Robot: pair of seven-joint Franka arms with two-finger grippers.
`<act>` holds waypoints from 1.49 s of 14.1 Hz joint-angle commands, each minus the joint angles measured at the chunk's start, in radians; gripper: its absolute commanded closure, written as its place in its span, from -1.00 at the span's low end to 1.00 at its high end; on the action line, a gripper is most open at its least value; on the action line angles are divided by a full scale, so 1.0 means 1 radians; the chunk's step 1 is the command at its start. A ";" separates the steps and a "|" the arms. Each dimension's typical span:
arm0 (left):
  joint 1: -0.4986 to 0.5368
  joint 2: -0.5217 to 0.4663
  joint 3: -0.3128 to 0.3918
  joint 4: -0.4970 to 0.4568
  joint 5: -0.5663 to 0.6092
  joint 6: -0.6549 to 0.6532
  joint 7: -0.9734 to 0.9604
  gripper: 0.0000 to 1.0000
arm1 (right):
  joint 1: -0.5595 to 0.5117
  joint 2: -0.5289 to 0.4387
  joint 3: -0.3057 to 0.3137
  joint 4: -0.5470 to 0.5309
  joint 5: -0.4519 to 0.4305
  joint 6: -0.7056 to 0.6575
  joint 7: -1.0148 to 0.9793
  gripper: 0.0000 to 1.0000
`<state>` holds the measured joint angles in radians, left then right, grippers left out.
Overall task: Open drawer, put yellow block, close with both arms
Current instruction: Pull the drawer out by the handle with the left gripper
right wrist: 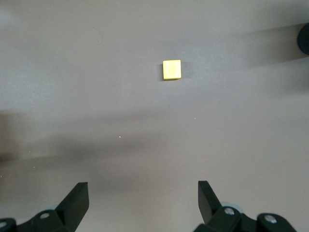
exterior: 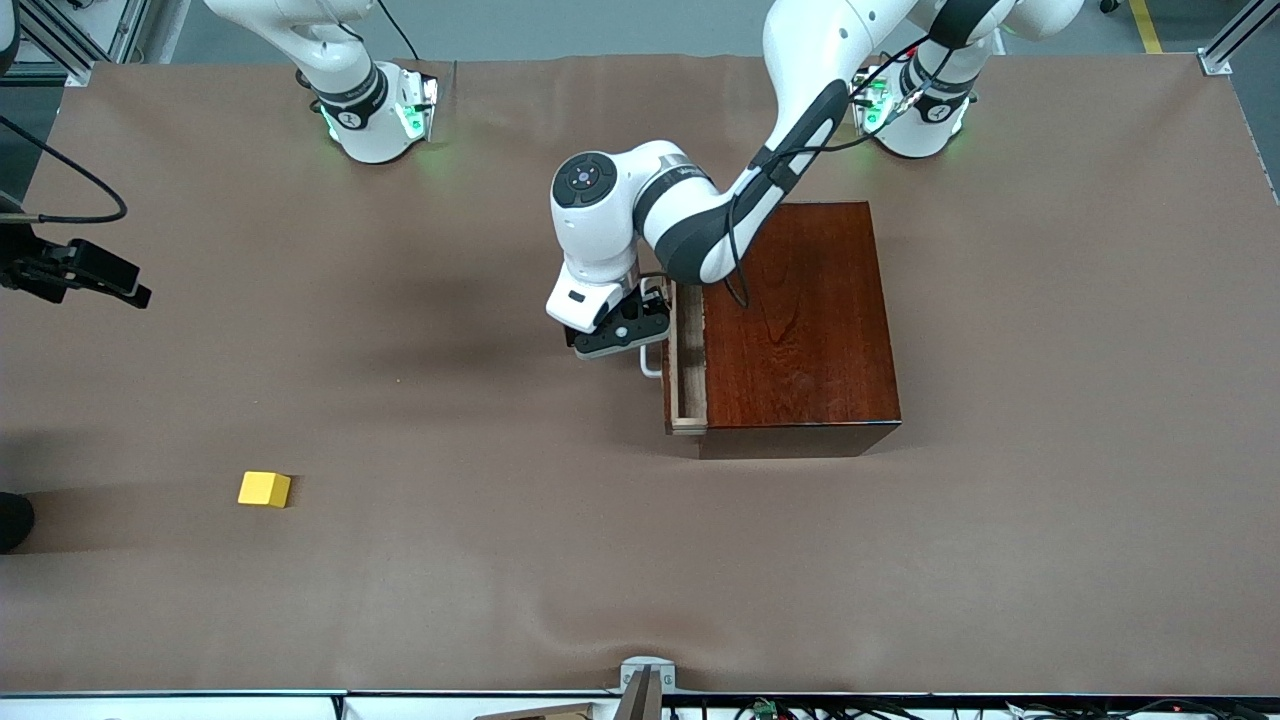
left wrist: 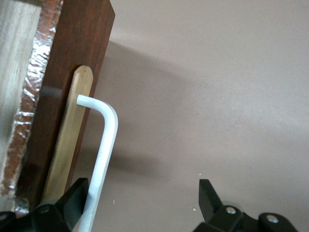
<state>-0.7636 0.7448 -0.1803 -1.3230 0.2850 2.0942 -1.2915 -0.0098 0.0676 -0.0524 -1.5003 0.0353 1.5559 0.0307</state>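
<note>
The dark-wood box [exterior: 805, 320] stands toward the left arm's end of the table. Its drawer [exterior: 688, 365] is pulled out a little, so a strip of pale tray shows. The white U-shaped handle [left wrist: 108, 130] sticks out from the drawer's reddish-brown front [left wrist: 72, 53]. My left gripper [left wrist: 143, 191] is open in front of the drawer, with the handle's bar between its fingers, right beside one fingertip [left wrist: 77, 195]. The yellow block [exterior: 264, 489] lies alone on the table toward the right arm's end. My right gripper [right wrist: 143, 188] hangs open, high over the table, with the yellow block [right wrist: 172, 69] well ahead of it.
Brown paper [exterior: 500, 560] covers the whole table. A dark object [exterior: 10, 520] pokes in at the table's edge near the block. Both arm bases [exterior: 375, 115] stand with green lights along the edge farthest from the front camera.
</note>
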 commanded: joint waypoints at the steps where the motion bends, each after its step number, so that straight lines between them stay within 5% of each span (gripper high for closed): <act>1: -0.010 0.019 -0.005 0.031 -0.040 0.015 0.011 -1.00 | -0.004 -0.022 0.006 -0.011 -0.009 -0.003 0.005 -1.00; 21: -0.059 0.033 -0.007 0.028 -0.092 0.101 0.003 -1.00 | -0.004 -0.022 0.005 -0.011 -0.009 -0.004 0.003 -1.00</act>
<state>-0.7825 0.7491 -0.1755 -1.3234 0.2441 2.1570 -1.2766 -0.0097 0.0676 -0.0523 -1.5003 0.0353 1.5559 0.0307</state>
